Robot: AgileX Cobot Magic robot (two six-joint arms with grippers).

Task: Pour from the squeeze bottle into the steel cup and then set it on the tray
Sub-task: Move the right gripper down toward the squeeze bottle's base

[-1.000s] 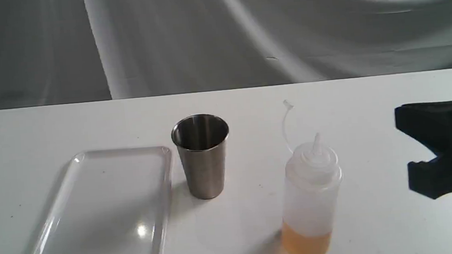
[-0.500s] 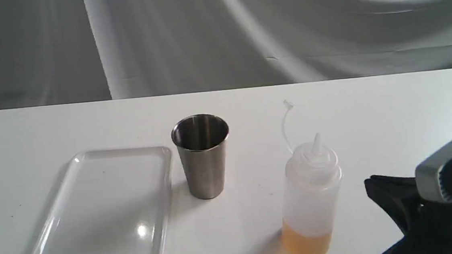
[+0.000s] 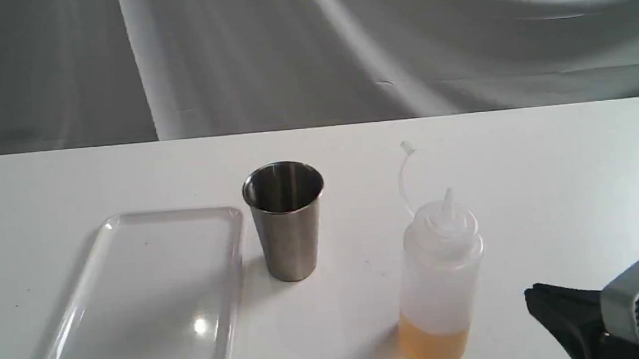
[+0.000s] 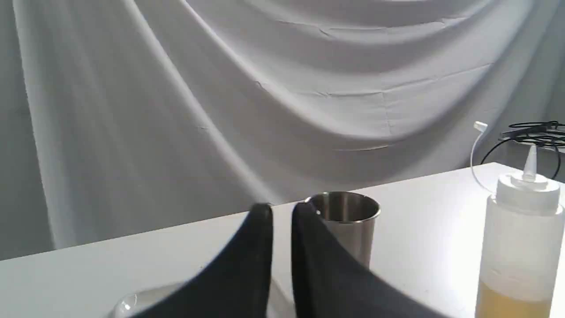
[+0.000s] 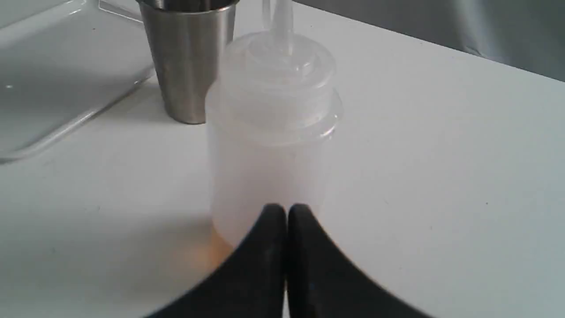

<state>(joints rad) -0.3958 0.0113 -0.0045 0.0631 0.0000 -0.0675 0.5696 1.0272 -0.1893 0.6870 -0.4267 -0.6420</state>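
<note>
One white tabletop [image 3: 553, 172] carries one tray [image 3: 141, 307] at the left, one upright squeeze bottle [image 3: 442, 284] at the front right and one steel cup [image 3: 288, 233] between them. The right pincer [image 5: 287, 210], tips pressed together and empty, sits near the bottle's right, apart from it. The left pincer [image 4: 281, 210] is nearly closed and empty.
</note>
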